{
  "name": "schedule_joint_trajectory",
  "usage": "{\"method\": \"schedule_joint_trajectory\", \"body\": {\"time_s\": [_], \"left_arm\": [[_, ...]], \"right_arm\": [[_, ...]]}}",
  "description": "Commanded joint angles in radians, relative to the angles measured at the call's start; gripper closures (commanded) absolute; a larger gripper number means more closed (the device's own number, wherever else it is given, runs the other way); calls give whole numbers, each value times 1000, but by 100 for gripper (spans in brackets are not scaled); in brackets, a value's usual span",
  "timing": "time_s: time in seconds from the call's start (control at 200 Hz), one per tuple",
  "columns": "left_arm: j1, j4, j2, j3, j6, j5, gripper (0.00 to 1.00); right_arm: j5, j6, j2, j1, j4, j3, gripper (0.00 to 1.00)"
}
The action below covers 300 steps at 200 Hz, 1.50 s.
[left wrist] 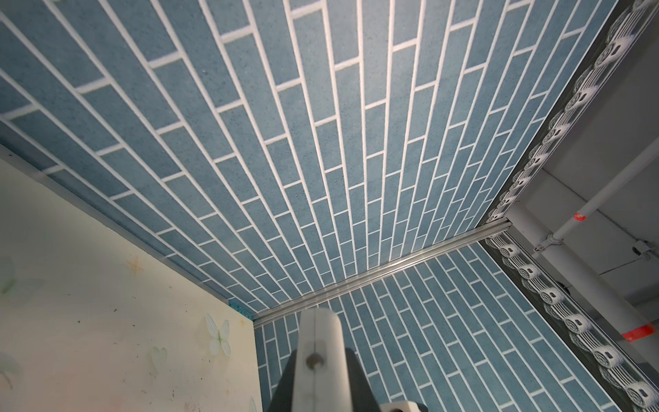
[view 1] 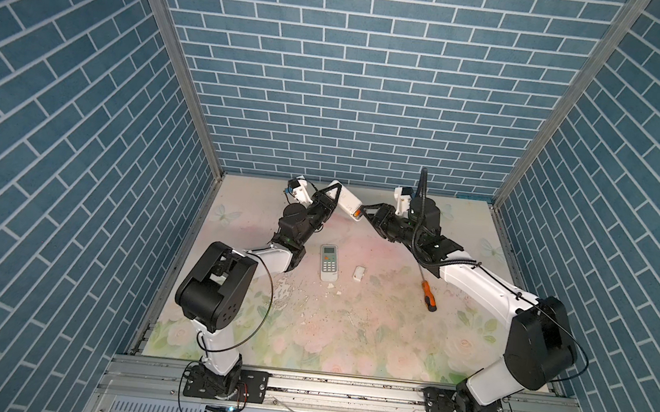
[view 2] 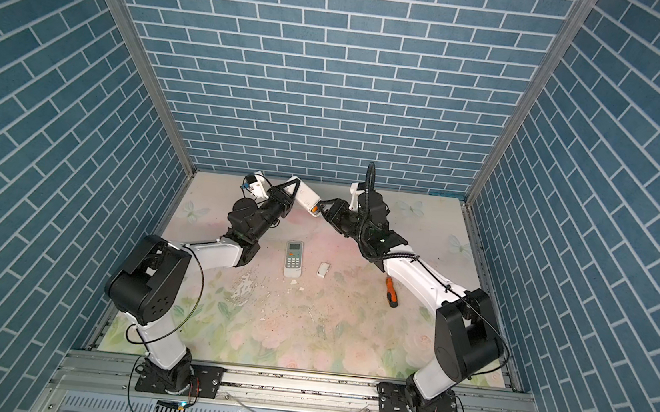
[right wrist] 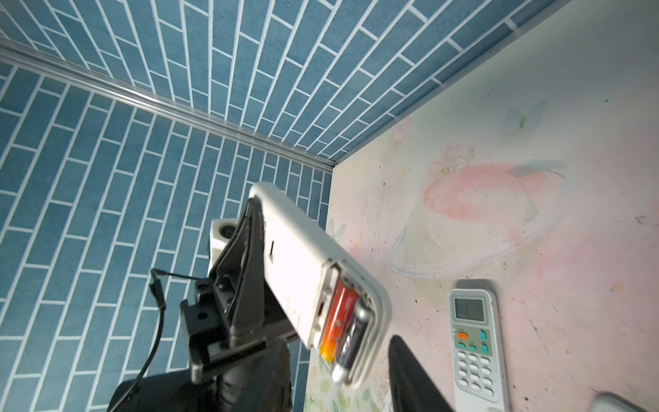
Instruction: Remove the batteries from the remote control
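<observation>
I'm holding remote (right wrist: 296,264) up, L hand (view 1: 332,199) clamped on it. R hand (view 1: 364,215) hovering by exposed batts (right wrist: 344,330), jaws apart. Next prob: pinching one, levering out.

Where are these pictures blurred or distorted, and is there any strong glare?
Right wrist view: the held remote and its batteries look slightly smeared, the remote on the table is sharper. Left wrist view: the held remote's near end is soft, the brick wall crisp. Both top views: the wide lens makes the side walls lean outward; light is even, shadows soft, no strong glare.
</observation>
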State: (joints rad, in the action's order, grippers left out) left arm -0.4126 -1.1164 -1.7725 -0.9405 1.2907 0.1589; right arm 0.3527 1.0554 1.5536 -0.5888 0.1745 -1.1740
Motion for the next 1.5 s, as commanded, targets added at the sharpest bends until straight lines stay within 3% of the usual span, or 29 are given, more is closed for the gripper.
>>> {"method": "schedule_joint_trajectory", "body": {"time_s": [0.0, 0.215, 0.46, 0.645, 0.785, 0.835, 1.04, 1.215, 1.305, 1.38, 1.495], "left_arm": [[14, -23, 29, 31, -26, 15, 100], [17, -47, 17, 68, -11, 37, 100], [13, -81, 27, 133, -9, 93, 100], [6, -129, 30, 209, -17, 106, 100], [-12, -162, 36, 291, -14, 70, 100], [-28, -161, 42, 316, -19, 53, 100], [-103, -69, 197, 502, -85, -118, 100], [-181, 144, 452, 619, -159, -264, 100], [-270, 328, 618, 661, -204, -397, 100], [-349, 472, 744, 696, -228, -526, 100], [-413, 547, 855, 776, -196, -647, 100]], "right_arm": [[-27, -126, -98, 16, -156, 32, 49], [-126, -353, -205, 63, -577, -7, 49], [-356, -531, -230, 114, -970, 3, 51], [-450, -543, -197, 122, -1016, 28, 52], [-237, -515, -230, 109, -819, 71, 52], [-240, -529, -212, 80, -814, 43, 51], [-348, -675, -77, -92, -924, -144, 41], [-277, -788, -13, -166, -878, -186, 30], [-271, -809, 14, -174, -879, -201, 29], [-197, -824, 15, -178, -859, -190, 29], [-163, -827, 4, -188, -812, -148, 29]]}}
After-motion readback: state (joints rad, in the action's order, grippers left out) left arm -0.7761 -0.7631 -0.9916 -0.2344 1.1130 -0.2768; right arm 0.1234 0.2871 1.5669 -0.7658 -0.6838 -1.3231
